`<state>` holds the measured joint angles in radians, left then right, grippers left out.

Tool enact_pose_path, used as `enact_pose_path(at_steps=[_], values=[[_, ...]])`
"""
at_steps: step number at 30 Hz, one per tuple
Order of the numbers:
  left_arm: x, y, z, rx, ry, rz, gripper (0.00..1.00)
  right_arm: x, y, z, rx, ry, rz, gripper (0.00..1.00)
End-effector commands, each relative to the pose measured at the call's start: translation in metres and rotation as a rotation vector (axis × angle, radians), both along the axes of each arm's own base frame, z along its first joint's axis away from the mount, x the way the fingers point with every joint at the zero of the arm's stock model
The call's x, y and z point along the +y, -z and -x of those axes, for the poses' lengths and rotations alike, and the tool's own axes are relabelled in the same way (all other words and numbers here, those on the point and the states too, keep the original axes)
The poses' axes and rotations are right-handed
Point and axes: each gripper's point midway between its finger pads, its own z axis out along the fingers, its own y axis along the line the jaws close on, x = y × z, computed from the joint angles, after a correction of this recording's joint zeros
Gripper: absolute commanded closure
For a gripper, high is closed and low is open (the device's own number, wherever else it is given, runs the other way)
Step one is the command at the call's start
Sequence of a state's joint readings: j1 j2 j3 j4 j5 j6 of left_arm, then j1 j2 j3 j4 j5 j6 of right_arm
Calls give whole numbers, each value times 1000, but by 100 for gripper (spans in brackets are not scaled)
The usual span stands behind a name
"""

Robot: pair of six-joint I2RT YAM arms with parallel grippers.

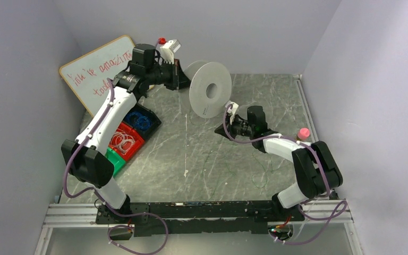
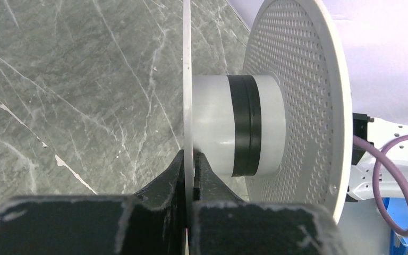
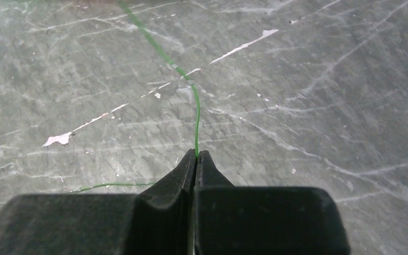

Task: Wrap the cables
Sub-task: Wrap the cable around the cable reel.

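Right jaws: pressed together on the green cable (image 3: 190,85), which leaves the tip of my right gripper (image 3: 196,154) and runs away over the marbled table (image 3: 324,95).
Left jaws: clamped on the thin near flange of the white spool (image 2: 297,106); my left gripper (image 2: 189,162) holds it on edge.
Hub (image 2: 212,127): a dark band (image 2: 244,125) circles it; I cannot tell whether that is wound cable.
Cable slack: loose green strands lie on the table near my right arm, well apart from the spool.
Step, as I judge it: winding, with the cable pinched and the spool held ready.
Next move: carry the pinched cable to the hub between the flanges, under light tension, so the fine wire does not slip.
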<state>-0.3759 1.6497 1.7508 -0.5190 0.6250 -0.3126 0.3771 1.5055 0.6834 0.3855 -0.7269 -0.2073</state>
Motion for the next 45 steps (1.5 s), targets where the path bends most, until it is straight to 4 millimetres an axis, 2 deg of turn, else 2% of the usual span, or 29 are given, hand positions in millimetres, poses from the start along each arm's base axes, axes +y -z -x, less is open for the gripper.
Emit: enact_pose_path(at_steps=[1,5,9,14,17,22,25,28,34,36,41,45], values=[[2,-72,20,-184,48,100,98,-12,-28,-13,-16,3,-72,100],[14,-58,12,-254,2,10,98,-41,-50,-18,23,22,-156,100],[19,-36,13,-315,29,-71,98,-48,-67,-25,90,29,-153,100],[26,-7,15,-389,44,-200,98,-58,-94,-47,124,102,-147,100],[23,12,21,-428,83,-286,98,-69,-110,-64,136,188,-121,100],[17,42,22,-446,63,-415,98,-75,-157,-73,148,171,-180,100],[20,61,10,-438,-27,-508,98,-65,-190,-61,146,87,-244,100],[24,79,-4,-383,-119,-556,98,-45,-213,-36,154,-55,-313,100],[24,99,-19,-285,-215,-554,98,1,-212,25,200,-333,-388,100],[25,103,-23,-272,-238,-559,98,8,-211,38,232,-383,-415,99],[22,112,-28,-230,-256,-554,98,28,-210,60,277,-471,-429,95],[21,117,-30,-187,-295,-538,98,46,-203,71,290,-512,-419,94]])
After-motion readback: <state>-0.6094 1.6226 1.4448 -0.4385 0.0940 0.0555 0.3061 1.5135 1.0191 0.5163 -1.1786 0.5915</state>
